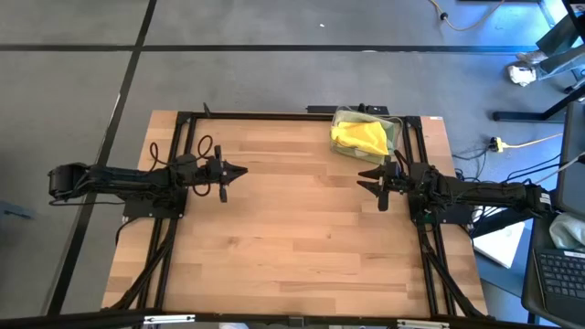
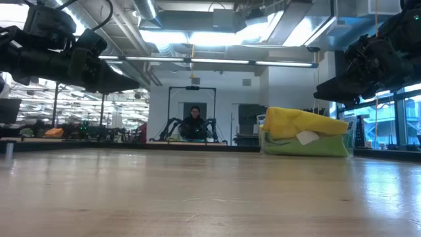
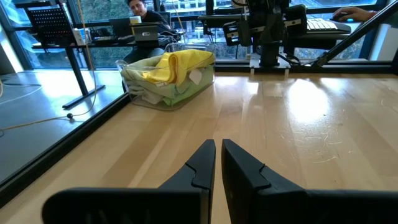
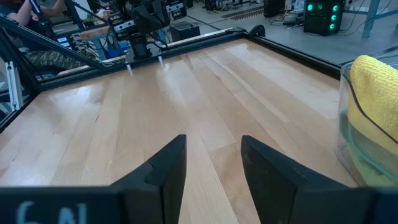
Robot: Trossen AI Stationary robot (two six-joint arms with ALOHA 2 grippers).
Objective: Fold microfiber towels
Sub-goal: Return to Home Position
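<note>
one yellow towel (image 1: 359, 137) lies folded on top of the pile inside one clear plastic bin (image 1: 395, 128), bulging above the rim. under it sits green cloth (image 2: 309, 146) pressed against the bin wall; how many towels make up that green layer cannot be told. one small white tag (image 2: 307, 137) hangs over the green just below the yellow. the bin stands on the wooden table (image 1: 292, 238) close to its edge, near the corner on the right arm's side.

the right gripper (image 1: 363, 179) hovers above the table just beside the bin, on the side toward the table's middle, pointing across at the other arm. in its wrist view its two fingers (image 4: 168, 163) stand apart with a clear strip of bare wood showing between them, and they hold nothing; the yellow towel and bin wall show at the edge of that view.

the left gripper (image 1: 243, 171) hangs over the opposite half of the table, well apart from the bin, pointing back toward the right arm. its two fingers (image 3: 200, 165) are drawn together with only a thin slit between them, gripping nothing.

both arms stretch in level from the two sides, their grippers facing each other across the bare middle of the table, raised off the wood in the low view.

beyond the table, one person (image 2: 194, 124) sits in the room behind.
</note>
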